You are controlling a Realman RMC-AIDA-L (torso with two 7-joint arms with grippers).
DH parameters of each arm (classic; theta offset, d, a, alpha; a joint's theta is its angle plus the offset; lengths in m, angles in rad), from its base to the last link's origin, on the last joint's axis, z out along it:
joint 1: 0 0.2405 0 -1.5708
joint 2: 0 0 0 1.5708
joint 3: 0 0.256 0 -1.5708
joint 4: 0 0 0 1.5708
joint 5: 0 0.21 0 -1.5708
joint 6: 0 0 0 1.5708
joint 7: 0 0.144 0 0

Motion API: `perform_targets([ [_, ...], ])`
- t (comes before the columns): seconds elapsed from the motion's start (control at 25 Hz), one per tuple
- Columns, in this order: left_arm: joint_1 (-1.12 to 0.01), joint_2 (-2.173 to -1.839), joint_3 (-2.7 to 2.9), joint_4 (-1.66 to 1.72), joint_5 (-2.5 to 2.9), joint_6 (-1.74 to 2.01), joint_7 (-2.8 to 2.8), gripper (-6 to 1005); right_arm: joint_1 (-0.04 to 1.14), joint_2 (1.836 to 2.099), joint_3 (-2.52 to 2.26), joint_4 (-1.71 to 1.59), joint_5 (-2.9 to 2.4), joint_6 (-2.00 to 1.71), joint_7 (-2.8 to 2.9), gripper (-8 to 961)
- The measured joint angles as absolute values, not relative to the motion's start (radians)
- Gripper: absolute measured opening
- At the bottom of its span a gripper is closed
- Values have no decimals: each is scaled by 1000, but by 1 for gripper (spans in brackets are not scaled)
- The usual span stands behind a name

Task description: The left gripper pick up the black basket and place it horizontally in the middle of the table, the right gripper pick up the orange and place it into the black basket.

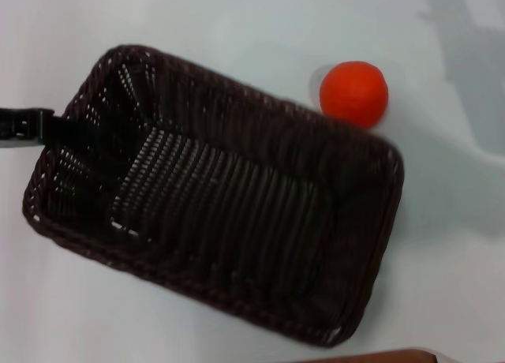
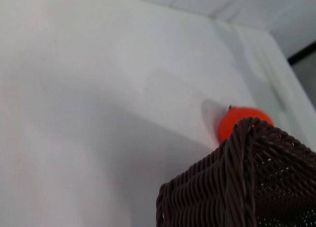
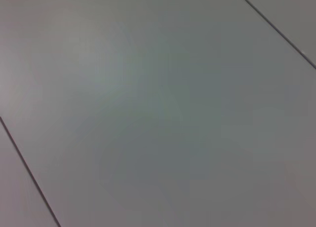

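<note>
Reaching in from the left edge, the black clamp-like left gripper [image 1: 35, 125] meets the short left rim of the large dark woven rectangular basket [image 1: 229, 197]; its fingers are clamped there. The basket lies askew on the pale white counter [image 1: 118, 316]. A small round red-orange fruit [image 1: 354, 93] sits on the counter, touching the basket's far right corner.
</note>
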State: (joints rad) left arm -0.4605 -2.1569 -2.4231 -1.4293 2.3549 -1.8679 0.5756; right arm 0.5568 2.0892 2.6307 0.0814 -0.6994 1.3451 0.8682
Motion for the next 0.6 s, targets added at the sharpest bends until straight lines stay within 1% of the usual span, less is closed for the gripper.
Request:
perform_targets([
  [0.28,-438,-2162,-2455,-1421,2296,-1794,506,171,560,2091,2631,83,-700,1320,868,825],
  [0.6,-356,-2169,-2456,-1375,2173,-1642,461,170,558,2091,2635,83,-699,1323,874,819],
])
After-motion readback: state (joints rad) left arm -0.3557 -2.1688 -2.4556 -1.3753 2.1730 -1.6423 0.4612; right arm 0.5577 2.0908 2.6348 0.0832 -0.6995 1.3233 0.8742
